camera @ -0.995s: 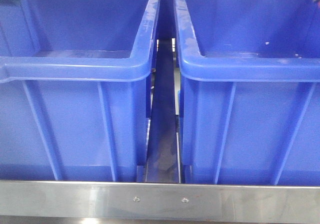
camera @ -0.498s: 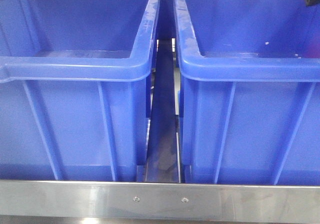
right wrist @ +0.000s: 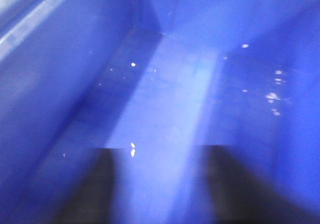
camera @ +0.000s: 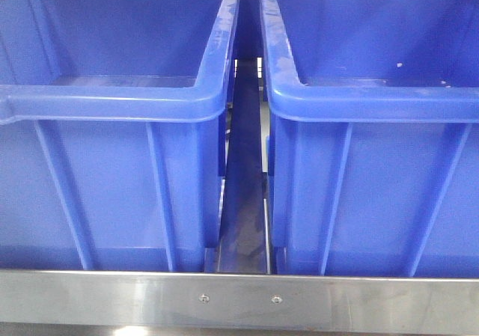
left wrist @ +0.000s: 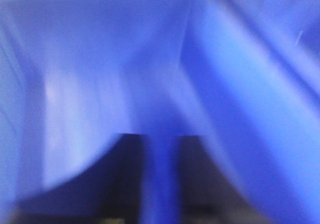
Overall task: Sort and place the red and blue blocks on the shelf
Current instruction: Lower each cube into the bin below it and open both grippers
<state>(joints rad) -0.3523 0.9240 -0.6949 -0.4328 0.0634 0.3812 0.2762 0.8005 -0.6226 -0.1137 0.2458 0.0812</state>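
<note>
Brushed steel runs across the bottom of our front view: the flat front rail (camera: 112, 300) of the shelf (camera: 419, 303), its long axis lying left to right, with two small screws (camera: 203, 298) near its middle. Just behind the rail stand two blue bins, the left bin (camera: 112, 186) and the right bin (camera: 374, 186), both upright with open mouths, set side by side. Between them is a narrow gap (camera: 243, 201) that runs straight back from the rail.

We see no red or blue block in any view, so we cannot tell where the blocks are.

Neither arm shows in the front view. Our left wrist view is badly blurred; it looks down over blue plastic walls, and the left tool (left wrist: 160, 184) shows as two dark fingers (left wrist: 125, 184) at the lower edge, apart, with blue showing between them; nothing we can make out is held. Our right wrist view looks down into a bin floor (right wrist: 165, 99) flecked with pale specks. The right tool (right wrist: 160, 189) likewise shows two dark fingers (right wrist: 95, 189) spread apart over bare blue floor.
</note>
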